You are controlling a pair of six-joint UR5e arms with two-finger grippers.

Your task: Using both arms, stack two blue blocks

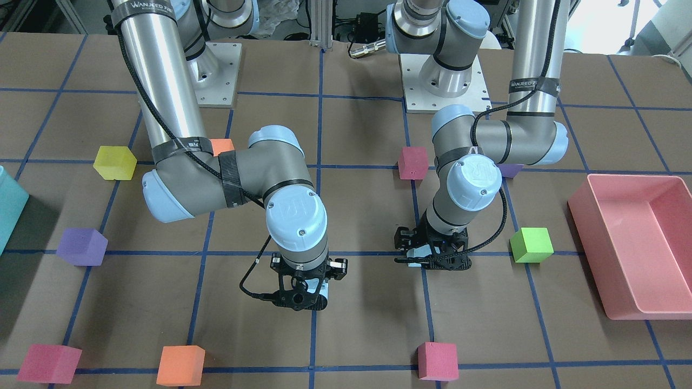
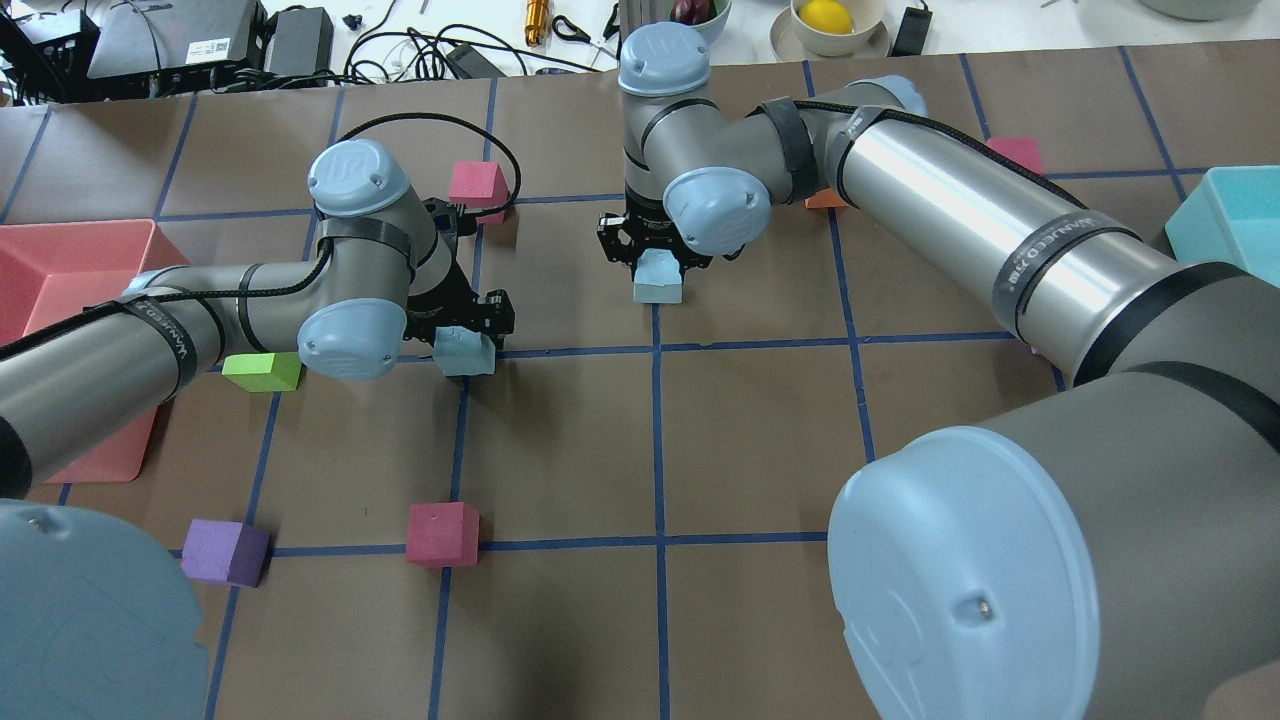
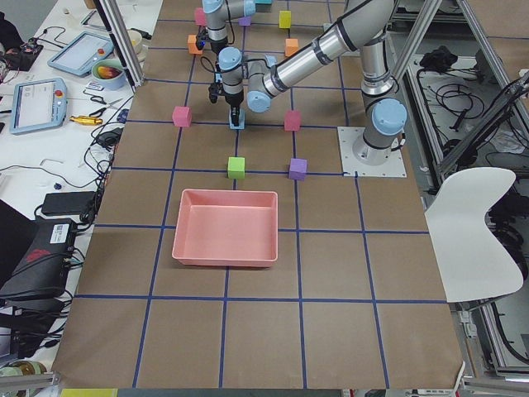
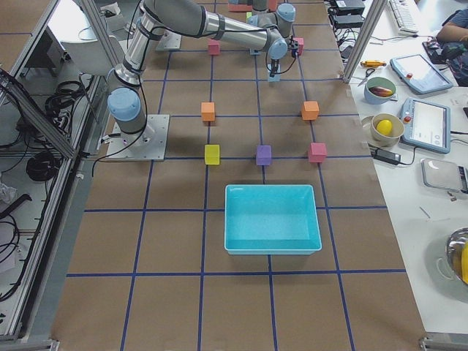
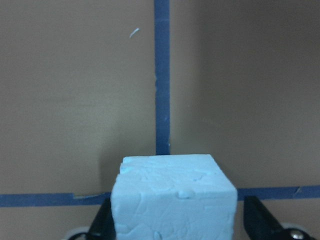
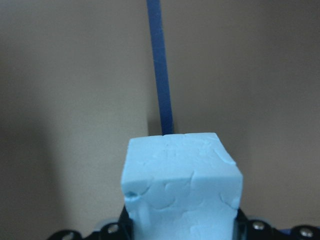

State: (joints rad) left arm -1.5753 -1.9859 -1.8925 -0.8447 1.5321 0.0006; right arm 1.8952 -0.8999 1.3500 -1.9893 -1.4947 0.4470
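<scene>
Two pale blue blocks sit near the table's middle. My left gripper (image 2: 470, 328) is down at one blue block (image 2: 465, 352). In the left wrist view the block (image 5: 172, 197) stands between the fingers (image 5: 260, 220), with a thin gap on one side, so the jaws look open around it. My right gripper (image 2: 655, 248) is shut on the other blue block (image 2: 658, 278). In the right wrist view that block (image 6: 182, 187) fills the jaws and looks pinched at its base. In the front view, the left gripper (image 1: 432, 258) is on the right and the right gripper (image 1: 303, 294) on the left.
A pink bin (image 1: 630, 254) stands on my left and a teal bin (image 1: 11, 208) on my right. Around the arms lie a green cube (image 1: 532, 245), a purple cube (image 1: 82, 246), a yellow cube (image 1: 114, 162), an orange cube (image 1: 181, 364) and magenta cubes (image 1: 438, 361).
</scene>
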